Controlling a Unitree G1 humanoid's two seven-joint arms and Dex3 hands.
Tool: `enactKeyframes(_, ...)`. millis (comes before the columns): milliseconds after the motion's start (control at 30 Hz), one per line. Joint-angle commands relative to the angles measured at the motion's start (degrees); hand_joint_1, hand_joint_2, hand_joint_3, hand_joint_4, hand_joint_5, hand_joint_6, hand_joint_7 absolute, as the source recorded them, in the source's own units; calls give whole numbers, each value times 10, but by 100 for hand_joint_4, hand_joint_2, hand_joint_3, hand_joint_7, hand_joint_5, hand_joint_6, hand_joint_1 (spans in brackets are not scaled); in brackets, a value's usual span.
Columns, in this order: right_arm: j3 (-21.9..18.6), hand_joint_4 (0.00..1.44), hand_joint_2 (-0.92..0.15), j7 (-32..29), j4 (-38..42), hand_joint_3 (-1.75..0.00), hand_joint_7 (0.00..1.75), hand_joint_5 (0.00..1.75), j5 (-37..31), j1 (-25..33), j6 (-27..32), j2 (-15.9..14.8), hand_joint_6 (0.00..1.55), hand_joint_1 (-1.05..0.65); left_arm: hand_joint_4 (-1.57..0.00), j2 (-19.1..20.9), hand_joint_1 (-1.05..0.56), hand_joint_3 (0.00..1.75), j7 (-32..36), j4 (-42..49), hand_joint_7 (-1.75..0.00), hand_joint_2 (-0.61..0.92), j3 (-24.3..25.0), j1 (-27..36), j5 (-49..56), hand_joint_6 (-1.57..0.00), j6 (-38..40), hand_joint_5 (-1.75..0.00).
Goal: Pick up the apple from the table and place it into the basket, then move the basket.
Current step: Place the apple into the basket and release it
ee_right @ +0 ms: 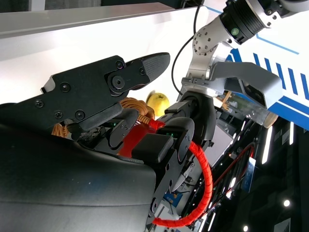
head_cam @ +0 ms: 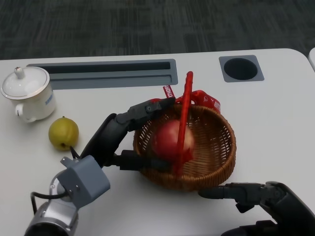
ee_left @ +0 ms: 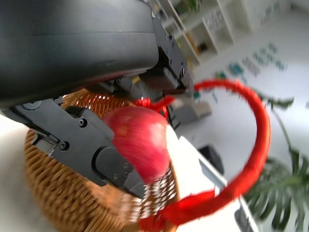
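White table (head_cam: 275, 123), left robot hand (head_cam: 123, 137) opening around the apple in the basket (head_cam: 216, 157), right robot hand (head_cam: 256, 194) spread, empty.

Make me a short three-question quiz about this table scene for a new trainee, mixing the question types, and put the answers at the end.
1. True or false: the red apple lies inside the wicker basket.
2. Multiple choice: which robot hand has its fingers around the basket's rim? A) the left robot hand; B) the right robot hand; C) neither.
3. Fill the blank: the yellow-green fruit on the table sits just in front of the white lidded ______.

Key: 1 true; 2 C; 3 pot.
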Motion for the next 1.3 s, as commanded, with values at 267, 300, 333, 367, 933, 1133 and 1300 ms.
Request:
enactKeyframes(267,0,81,-88,-2,12,0,0,0,12,-9,-13,-2,75,-50,0,39,-89,0,-93,-56,-1,74,1,-3,-52,-7,20,0)
enactKeyframes(300,-1,82,-88,-1,15,0,0,1,16,-11,-17,-1,75,-50,0,39,-90,0,-93,-65,-2,74,2,0,-55,-8,19,0)
enactKeyframes(333,-3,82,-88,-1,20,0,0,1,19,-14,-22,1,75,-50,0,39,-91,0,-94,-74,-2,74,3,3,-59,-8,17,0)
enactKeyframes(367,-5,83,-88,-2,26,0,1,1,22,-18,-29,2,76,-50,0,39,-90,0,-95,-85,-2,74,4,8,-64,-10,15,0)
enactKeyframes(933,-27,83,-90,18,38,-1,0,0,45,-122,-73,-63,75,-51,-49,65,-64,1,-90,-265,-4,77,65,164,-149,-48,28,-7)
enactKeyframes(1133,-26,84,-90,27,84,0,1,1,27,-164,-82,-75,75,-54,-57,82,-64,1,-85,-291,-4,79,89,200,-146,-54,32,-6)
enactKeyframes(1300,-23,82,-92,29,173,-1,0,0,-6,-209,-94,-69,75,-57,-67,93,-61,0,-96,-308,-5,78,102,223,-160,-63,26,-7)
